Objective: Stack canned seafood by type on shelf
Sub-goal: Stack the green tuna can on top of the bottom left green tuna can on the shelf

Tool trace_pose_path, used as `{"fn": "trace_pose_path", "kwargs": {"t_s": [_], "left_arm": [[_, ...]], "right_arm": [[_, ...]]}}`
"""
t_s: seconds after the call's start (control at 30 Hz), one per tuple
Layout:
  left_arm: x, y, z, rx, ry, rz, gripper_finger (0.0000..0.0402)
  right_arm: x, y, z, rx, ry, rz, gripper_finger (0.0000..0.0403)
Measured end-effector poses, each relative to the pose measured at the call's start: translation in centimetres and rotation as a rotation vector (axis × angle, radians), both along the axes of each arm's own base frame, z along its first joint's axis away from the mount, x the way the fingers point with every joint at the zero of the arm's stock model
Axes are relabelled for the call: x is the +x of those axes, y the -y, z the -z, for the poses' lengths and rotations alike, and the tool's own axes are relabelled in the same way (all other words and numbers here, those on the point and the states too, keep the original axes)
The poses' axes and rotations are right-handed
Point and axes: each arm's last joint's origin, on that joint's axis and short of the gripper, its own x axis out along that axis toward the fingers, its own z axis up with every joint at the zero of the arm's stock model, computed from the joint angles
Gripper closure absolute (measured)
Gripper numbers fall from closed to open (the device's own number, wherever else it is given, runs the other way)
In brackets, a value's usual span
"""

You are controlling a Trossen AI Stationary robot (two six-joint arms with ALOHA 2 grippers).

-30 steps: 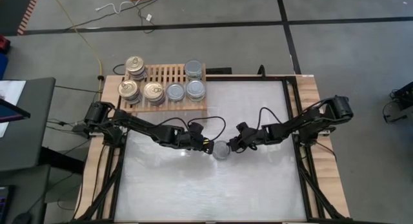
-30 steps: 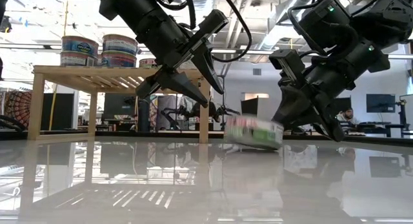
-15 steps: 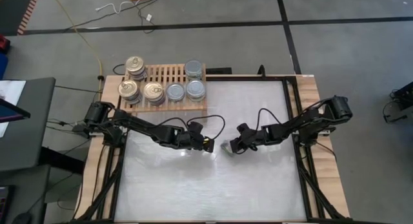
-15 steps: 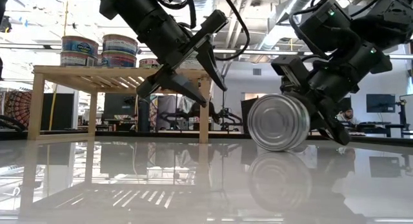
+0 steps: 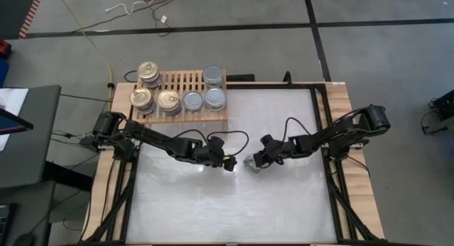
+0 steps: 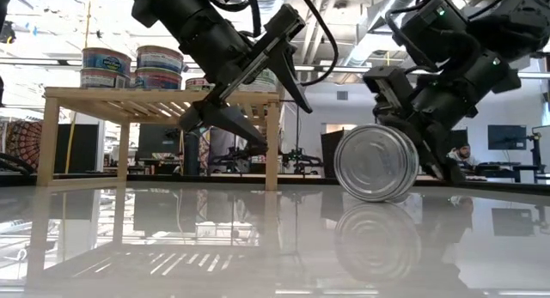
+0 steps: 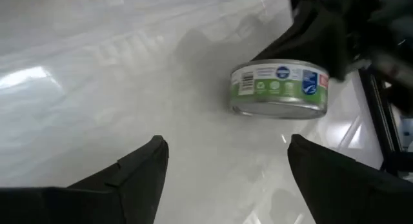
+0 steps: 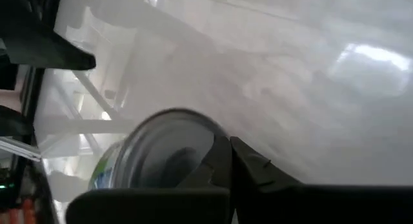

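A: High view: the can (image 5: 250, 163), flat a second ago, now stands on edge against the pressed-together right gripper (image 5: 257, 161).
B: Low view: the left gripper (image 6: 258, 75) has spread wider, just beside it. Likely the right gripper is nudging the can.

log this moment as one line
left tool: open, mid-table | right tool: shut, against can on edge | shelf: cans stacked
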Motion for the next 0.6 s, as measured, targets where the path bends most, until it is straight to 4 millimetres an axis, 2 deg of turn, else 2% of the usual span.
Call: {"fn": "trace_pose_path", "kwargs": {"t_s": [0.13,0.37,0.6], "left_arm": [[-0.2,0.0,0.3,-0.024,-0.035,0.014,0.0095],[-0.6,0.1,0.7,-0.049,-0.099,0.036,0.0095],[-0.7,0.0,0.8,-0.035,-0.115,0.046,0.0095]], "right_arm": [[-1.2,0.7,-1.4,-0.045,-0.048,0.0,0.0386],[-3.6,1.1,-5.1,-0.162,-0.24,0.034,0.0389],[-2.2,-1.7,-6.9,-0.169,-0.208,-0.073,0.0389]]}}
